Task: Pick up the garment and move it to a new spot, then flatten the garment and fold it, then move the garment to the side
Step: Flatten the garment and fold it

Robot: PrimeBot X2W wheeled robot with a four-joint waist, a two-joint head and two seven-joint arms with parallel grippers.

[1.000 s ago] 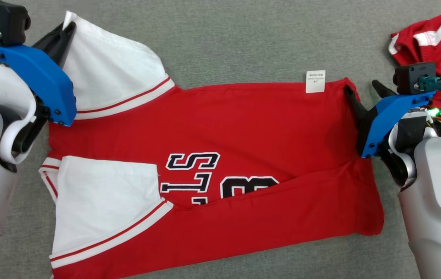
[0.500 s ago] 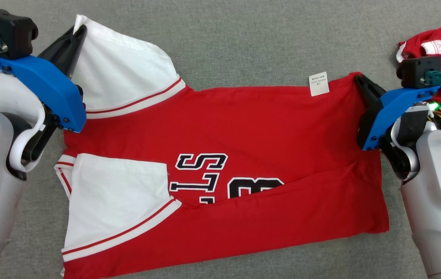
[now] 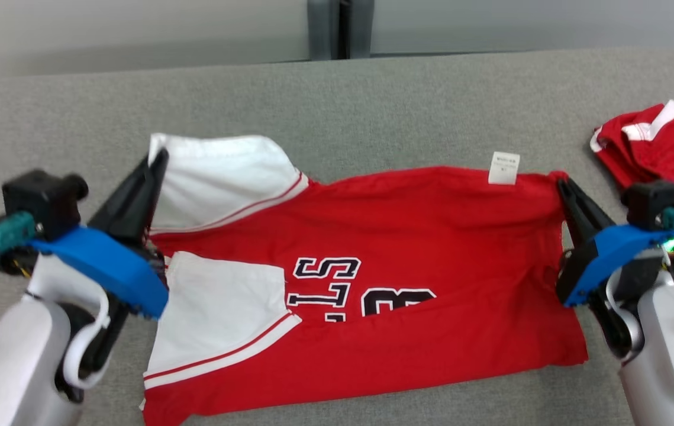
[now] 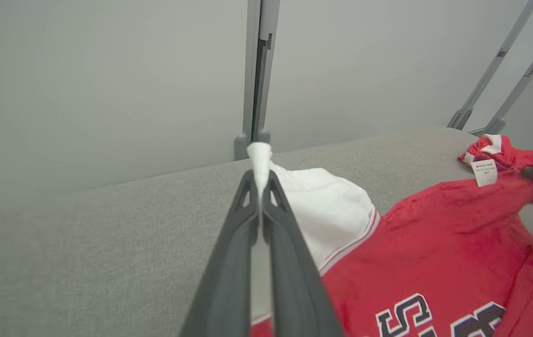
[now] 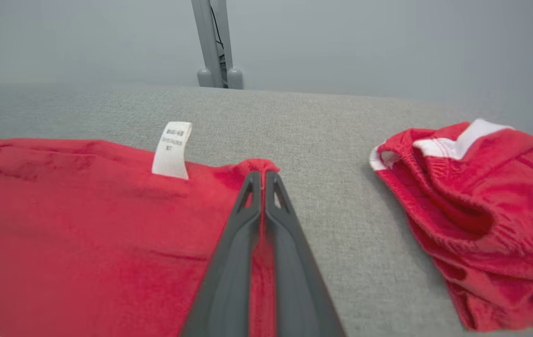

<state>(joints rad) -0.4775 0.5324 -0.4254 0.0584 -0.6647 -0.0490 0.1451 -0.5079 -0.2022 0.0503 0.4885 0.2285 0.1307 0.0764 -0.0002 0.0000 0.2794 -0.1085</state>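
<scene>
The shirt (image 3: 431, 236) lay spread on the grey table (image 3: 372, 106), its far edge pinched at both ends, the left claw (image 3: 158, 158) clamped on the white sleeve (image 3: 224, 171) and the right claw (image 3: 563, 183) on the red corner (image 3: 545, 180), probably to fold that edge nearer.

My right gripper (image 5: 260, 174), a second ago spread wide with one finger on either side of the far hem corner (image 5: 259, 164) of the jersey (image 3: 431, 236), has since shut and now pinches that red corner. My head has tipped up too. The whole picture has slid down, and the far edge of the grey surface (image 3: 372, 100) and the wall (image 3: 135, 29) behind it have come into sight.
</scene>
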